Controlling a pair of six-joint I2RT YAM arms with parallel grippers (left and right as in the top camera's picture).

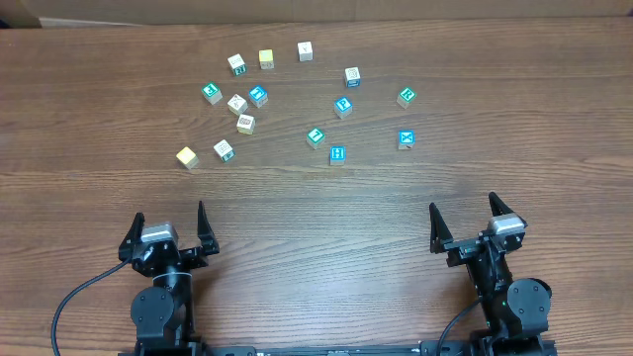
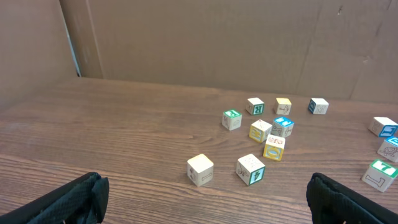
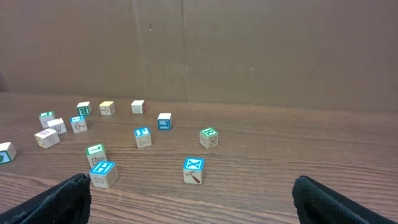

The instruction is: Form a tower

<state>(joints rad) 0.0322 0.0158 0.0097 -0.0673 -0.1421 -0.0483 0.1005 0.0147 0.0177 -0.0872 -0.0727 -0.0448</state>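
No tower shows in any view; several small wooden picture cubes lie singly on the wooden table (image 1: 316, 213), none stacked. A blue-topped cube with a white X (image 1: 406, 138) sits at the right of the scatter, seen below the right wrist view's centre (image 3: 193, 165). A cream cube (image 1: 187, 156) and a green-marked cube (image 1: 224, 149) lie nearest the left arm, seen close as the cream cube (image 2: 200, 169) and green-marked cube (image 2: 250, 168). My left gripper (image 1: 170, 216) and right gripper (image 1: 463, 206) stand open and empty near the front edge, well short of the cubes.
Brown cardboard (image 2: 224, 43) walls off the table's far side behind the cubes. A blue H cube (image 1: 338, 153) and a green-topped cube (image 1: 316, 136) lie mid-table. A black cable (image 1: 74, 297) loops by the left arm's base.
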